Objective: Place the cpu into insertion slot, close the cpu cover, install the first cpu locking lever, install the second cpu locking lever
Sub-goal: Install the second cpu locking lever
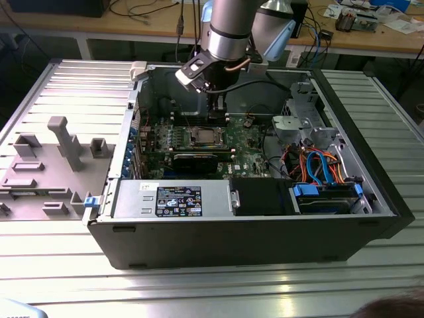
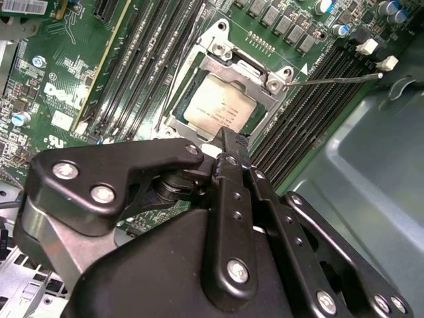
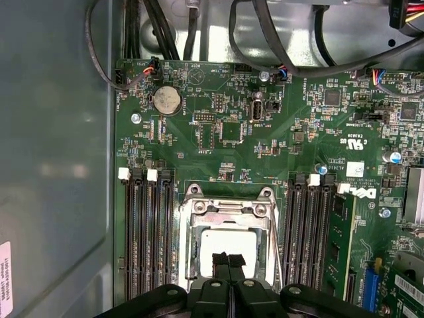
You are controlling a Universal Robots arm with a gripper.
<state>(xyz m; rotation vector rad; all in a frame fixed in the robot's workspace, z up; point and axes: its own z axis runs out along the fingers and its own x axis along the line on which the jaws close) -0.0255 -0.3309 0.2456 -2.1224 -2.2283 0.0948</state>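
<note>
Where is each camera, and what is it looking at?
Exterior view: off the arm, looking down into the open computer case; the arm shows.
First wrist view: on the arm, facing the green board; the gripper shows over the cpu.
Second wrist view: on the arm, looking along the gripper.
Both wrist views share the cpu and cpu cover.

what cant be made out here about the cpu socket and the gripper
- cpu: its near edge sits behind the gripper in the first wrist view.
- cpu cover: latched or loose, unclear in both wrist views.
- insertion slot: too small for detail in the exterior view.
</note>
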